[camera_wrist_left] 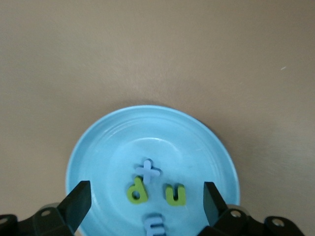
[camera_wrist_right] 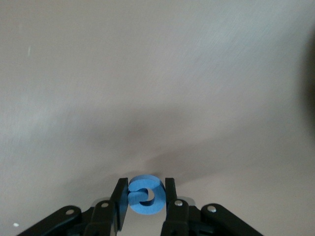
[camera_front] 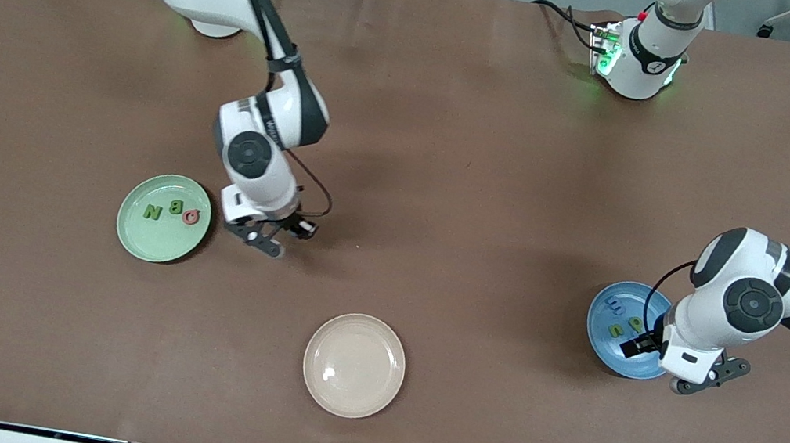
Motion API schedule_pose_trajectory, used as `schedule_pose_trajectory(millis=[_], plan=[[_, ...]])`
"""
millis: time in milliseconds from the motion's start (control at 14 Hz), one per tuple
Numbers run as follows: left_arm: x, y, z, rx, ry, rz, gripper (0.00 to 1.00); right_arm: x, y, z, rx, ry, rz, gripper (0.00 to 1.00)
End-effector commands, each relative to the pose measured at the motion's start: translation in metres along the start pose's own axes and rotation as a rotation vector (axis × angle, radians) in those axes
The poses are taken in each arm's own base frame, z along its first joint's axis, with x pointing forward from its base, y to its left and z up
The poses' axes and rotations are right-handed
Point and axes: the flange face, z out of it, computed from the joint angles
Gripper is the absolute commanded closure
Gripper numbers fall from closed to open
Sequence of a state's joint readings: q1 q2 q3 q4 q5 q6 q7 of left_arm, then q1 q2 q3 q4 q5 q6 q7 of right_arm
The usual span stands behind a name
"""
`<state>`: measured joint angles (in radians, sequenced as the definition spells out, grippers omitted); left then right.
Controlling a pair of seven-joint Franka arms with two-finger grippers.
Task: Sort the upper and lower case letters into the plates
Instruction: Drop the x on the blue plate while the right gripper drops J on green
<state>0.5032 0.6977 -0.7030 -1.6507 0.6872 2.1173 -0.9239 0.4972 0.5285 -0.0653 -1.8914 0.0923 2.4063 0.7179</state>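
The pale green plate (camera_front: 159,241) holds a green N (camera_front: 152,212), a green B (camera_front: 175,207) and a red Q (camera_front: 191,215). My right gripper (camera_front: 273,238) is just beside this plate, over bare table, and is shut on the blue G (camera_wrist_right: 145,195). The blue plate (camera_front: 604,330) holds the blue x (camera_wrist_left: 147,170), green p (camera_wrist_left: 137,191), green u (camera_wrist_left: 174,194) and blue m (camera_wrist_left: 154,225). My left gripper (camera_front: 703,377) hangs over this plate's edge; in the left wrist view it (camera_wrist_left: 145,196) is open and empty above the letters.
A cream-white plate (camera_front: 349,396) lies empty near the table's front edge, nearer the camera than both coloured plates. Brown table cloth (camera_front: 460,208) spans the space between the plates.
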Motion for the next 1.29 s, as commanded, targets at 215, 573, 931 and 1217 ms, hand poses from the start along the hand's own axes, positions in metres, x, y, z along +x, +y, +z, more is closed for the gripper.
schedule_pose_trajectory(millis=[215, 573, 931, 1217], plan=[[-0.008, 0.031, -0.125, -0.022, -0.029, 0.072, 0.00, 0.091, 0.127, -0.054, -0.011, -0.057, -0.138, 0.98], [-0.006, 0.017, -0.193, -0.048, -0.022, 0.179, 0.00, 0.131, 0.207, -0.034, -0.003, -0.060, -0.176, 0.98], [-0.018, 0.018, -0.228, -0.033, -0.064, 0.190, 0.00, 0.135, 0.218, 0.007, -0.009, -0.069, -0.170, 0.97], [-0.026, 0.010, -0.270, -0.038, -0.007, 0.268, 0.00, 0.130, 0.217, 0.021, -0.014, -0.085, -0.171, 0.96]])
